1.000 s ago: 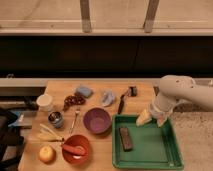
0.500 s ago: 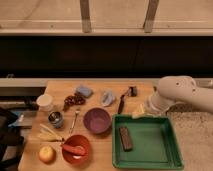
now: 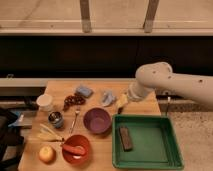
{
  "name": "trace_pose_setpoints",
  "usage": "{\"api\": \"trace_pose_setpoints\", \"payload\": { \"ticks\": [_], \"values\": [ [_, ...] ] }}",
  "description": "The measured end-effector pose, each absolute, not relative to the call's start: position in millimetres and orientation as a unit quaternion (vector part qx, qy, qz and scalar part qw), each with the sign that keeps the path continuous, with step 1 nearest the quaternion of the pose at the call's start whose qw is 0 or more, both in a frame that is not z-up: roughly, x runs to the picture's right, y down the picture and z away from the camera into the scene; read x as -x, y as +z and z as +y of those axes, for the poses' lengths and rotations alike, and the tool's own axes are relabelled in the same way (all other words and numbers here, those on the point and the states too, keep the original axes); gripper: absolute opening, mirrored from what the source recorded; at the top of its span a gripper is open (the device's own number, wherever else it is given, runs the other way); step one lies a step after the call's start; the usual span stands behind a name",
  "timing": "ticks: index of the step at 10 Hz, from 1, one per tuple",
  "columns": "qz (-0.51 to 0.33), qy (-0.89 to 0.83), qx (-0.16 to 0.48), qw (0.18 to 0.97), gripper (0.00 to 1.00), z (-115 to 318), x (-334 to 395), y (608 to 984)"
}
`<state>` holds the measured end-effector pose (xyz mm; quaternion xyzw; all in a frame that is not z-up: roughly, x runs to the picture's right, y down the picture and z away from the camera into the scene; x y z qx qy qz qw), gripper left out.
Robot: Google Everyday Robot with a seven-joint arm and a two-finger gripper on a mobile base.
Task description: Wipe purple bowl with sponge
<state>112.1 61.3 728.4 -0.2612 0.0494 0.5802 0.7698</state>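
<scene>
Upright and mouth-up, the purple bowl (image 3: 97,120) sits near the middle of the wooden surface (image 3: 103,151), a little toward the front edge, just left of the green tray (image 3: 150,150). Being round, it has no long axis.

The sponge (image 3: 84,91) lies flat well behind it, close to the far edge and left of centre. Its long axis runs roughly along that edge, with the right end angled slightly toward the front. A crumpled pale cloth (image 3: 107,97) lies just to its right, and a cluster of dark red fruit (image 3: 74,100) just in front and to the left.

The white arm (image 3: 165,82) reaches in from the right side. Its end effector (image 3: 121,102) hangs over the surface just beyond the tray's far-left corner, beside the cloth and well apart from the sponge, pointing down and left. Its fingers stand apart with nothing between them.

A brown block (image 3: 125,138) lies in the tray's left part, long axis running front to back. A red bowl (image 3: 76,149) sits by the front edge, front-left of the purple bowl.
</scene>
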Motion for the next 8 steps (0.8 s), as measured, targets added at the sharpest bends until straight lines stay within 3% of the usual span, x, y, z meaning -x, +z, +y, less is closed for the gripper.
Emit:
{"api": "trace_pose_setpoints", "payload": {
  "ticks": [3,8],
  "values": [
    [0.031,0.504,0.272,0.820,0.70,32,-50,738],
    [0.034,0.497,0.270,0.824,0.70,32,-49,740]
  ]
}}
